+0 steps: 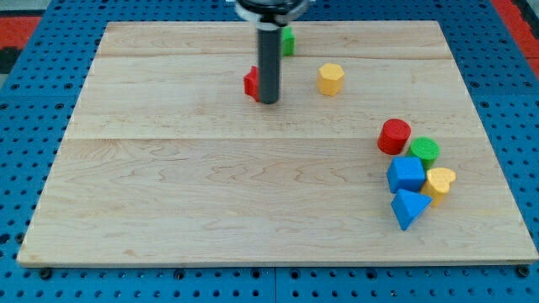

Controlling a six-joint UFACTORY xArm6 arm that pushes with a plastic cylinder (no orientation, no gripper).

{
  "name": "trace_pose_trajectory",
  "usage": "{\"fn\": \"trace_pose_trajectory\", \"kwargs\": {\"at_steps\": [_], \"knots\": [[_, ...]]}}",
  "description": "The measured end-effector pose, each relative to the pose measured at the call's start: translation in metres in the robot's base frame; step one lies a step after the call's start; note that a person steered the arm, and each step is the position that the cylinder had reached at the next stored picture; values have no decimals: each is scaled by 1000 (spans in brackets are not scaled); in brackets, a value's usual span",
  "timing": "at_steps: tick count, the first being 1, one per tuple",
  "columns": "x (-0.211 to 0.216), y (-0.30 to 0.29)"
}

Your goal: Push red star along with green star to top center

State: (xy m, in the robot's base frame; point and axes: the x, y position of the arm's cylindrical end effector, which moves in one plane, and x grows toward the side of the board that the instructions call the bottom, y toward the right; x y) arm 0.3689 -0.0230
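Observation:
The red star (251,82) lies near the view's top centre, mostly hidden behind my rod. The green star (288,40) lies above it and to the right, near the board's top edge, partly hidden by the rod. My tip (268,101) rests on the board right next to the red star's lower right side. Whether it touches the red star cannot be told.
A yellow hexagon block (331,79) lies to the right of my tip. At the view's right is a cluster: red cylinder (394,136), green cylinder (424,151), blue cube (406,174), yellow heart (440,182), blue triangle (408,208). The wooden board (168,194) sits on a blue pegboard.

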Motion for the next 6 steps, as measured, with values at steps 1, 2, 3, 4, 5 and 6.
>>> {"fn": "trace_pose_trajectory", "kwargs": {"at_steps": [1,2,3,4,5,6], "knots": [[-26,-1],[-40,-1],[-19,-21],[-53,-49],[-58,15],[-92,23]]}}
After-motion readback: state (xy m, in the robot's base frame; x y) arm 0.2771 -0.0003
